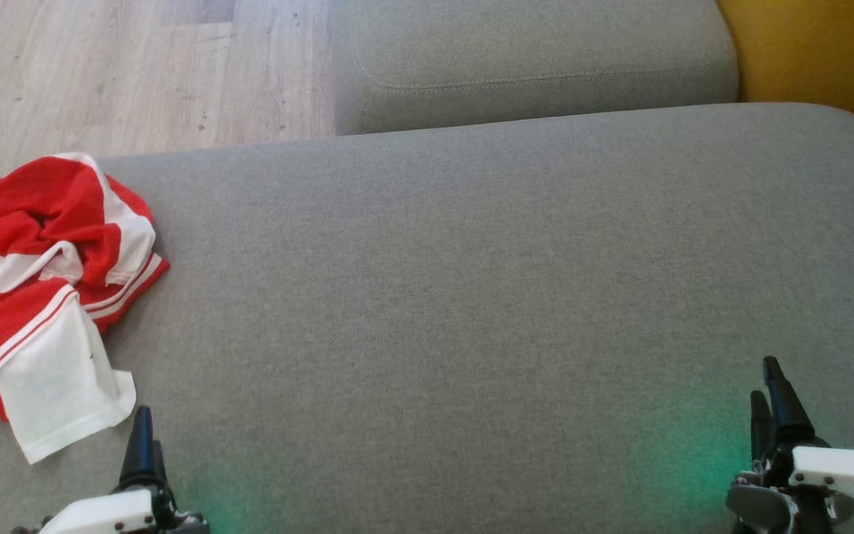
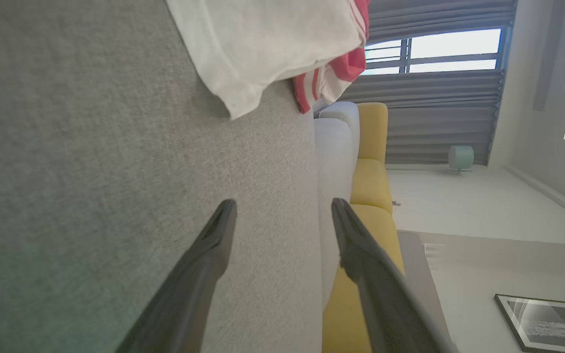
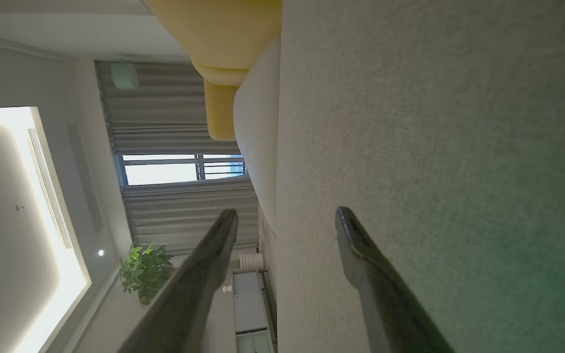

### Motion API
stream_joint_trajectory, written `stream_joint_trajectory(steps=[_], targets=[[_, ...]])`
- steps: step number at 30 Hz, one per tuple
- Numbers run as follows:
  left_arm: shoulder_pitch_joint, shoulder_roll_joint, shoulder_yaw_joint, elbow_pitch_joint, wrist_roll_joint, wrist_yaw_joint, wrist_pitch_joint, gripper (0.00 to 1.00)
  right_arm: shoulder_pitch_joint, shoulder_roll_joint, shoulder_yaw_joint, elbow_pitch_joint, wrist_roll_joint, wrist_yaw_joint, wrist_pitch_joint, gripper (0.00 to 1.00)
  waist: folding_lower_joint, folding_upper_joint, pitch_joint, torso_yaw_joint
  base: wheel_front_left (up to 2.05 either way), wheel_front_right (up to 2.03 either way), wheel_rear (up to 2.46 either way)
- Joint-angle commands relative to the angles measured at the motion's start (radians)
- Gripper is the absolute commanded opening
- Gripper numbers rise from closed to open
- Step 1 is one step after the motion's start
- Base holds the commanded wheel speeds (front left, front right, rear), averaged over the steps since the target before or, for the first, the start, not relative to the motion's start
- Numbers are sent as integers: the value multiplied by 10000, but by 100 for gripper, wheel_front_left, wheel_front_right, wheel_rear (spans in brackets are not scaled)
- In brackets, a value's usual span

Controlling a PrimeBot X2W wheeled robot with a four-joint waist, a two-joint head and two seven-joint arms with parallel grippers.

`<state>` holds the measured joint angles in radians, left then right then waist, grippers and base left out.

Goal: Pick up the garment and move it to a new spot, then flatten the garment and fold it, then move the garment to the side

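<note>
garment [image 1: 41,289]: soft terry-like cloth | cushion [image 1: 471,297]: matt woven fabric | floor [image 1: 138,67]: smooth wood-look planks

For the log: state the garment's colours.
Garment: red with white bands; head view best.

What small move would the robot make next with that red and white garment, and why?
Probably reach the left gripper forward to the garment's near white corner and close on it. The garment lies crumpled at the cushion's left edge, just ahead of that open, empty gripper; the right gripper sits far off.
</note>
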<state>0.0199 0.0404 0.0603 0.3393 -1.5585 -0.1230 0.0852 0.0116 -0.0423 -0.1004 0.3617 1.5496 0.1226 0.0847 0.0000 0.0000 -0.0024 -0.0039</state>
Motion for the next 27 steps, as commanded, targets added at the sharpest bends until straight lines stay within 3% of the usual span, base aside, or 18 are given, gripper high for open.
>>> stream_joint_trajectory(steps=[1, 27], targets=[[-417, 39, -13, -416, 244, -7, -107, 100, -382, -21, 80, -391, -231, 8, -126, 100, 0, 0, -4, -3, 0, 0, 0], [-169, 53, -454, -1542, 4106, 141, -880, 100, -368, -36, 1265, -1011, -4203, 24, -893, 100, 0, 0, -134, -103, 0, 0, 0]])
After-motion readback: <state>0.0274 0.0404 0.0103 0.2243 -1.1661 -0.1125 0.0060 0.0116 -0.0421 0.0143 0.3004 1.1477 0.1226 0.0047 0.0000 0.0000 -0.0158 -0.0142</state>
